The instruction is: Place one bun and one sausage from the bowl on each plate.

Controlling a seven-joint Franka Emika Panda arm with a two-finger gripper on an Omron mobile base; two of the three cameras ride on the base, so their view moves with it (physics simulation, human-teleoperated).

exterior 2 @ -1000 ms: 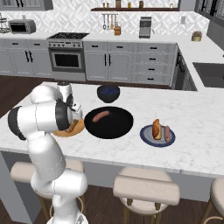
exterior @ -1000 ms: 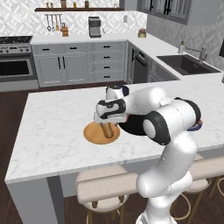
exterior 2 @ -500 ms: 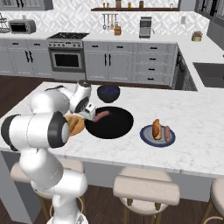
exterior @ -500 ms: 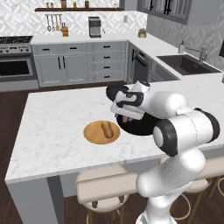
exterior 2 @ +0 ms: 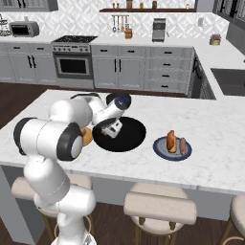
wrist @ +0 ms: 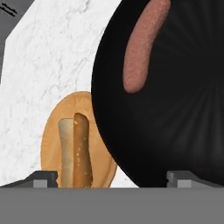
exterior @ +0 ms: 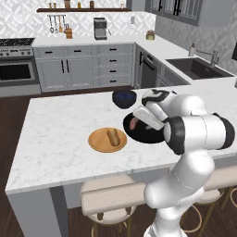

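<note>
The black bowl point(exterior: 150, 134) point(exterior 2: 128, 139) point(wrist: 175, 113) holds one reddish sausage point(exterior: 133, 123) point(wrist: 141, 46). Beside it, a tan bun point(exterior: 112, 137) point(wrist: 74, 148) lies on the wooden plate point(exterior: 98, 141) point(wrist: 49, 140). The blue-grey plate point(exterior 2: 160, 147) carries an orange bun point(exterior 2: 170, 140) and a sausage point(exterior 2: 182, 145). My gripper point(exterior: 138, 121) point(exterior 2: 111, 130) point(wrist: 113, 178) hovers open over the bowl's edge nearest the wooden plate, with nothing between its fingertips point(wrist: 43, 178). The bowl's sausage lies ahead of it.
A smaller dark blue bowl point(exterior: 124, 98) point(exterior 2: 122, 99) stands just behind the black bowl on the marble island. Stools are tucked under the island's near edge. My arm hides most of the wooden plate point(exterior 2: 87, 137) in the right base view.
My gripper has swung from above the wooden plate over to the black bowl. The bun stays lying on the wooden plate.
</note>
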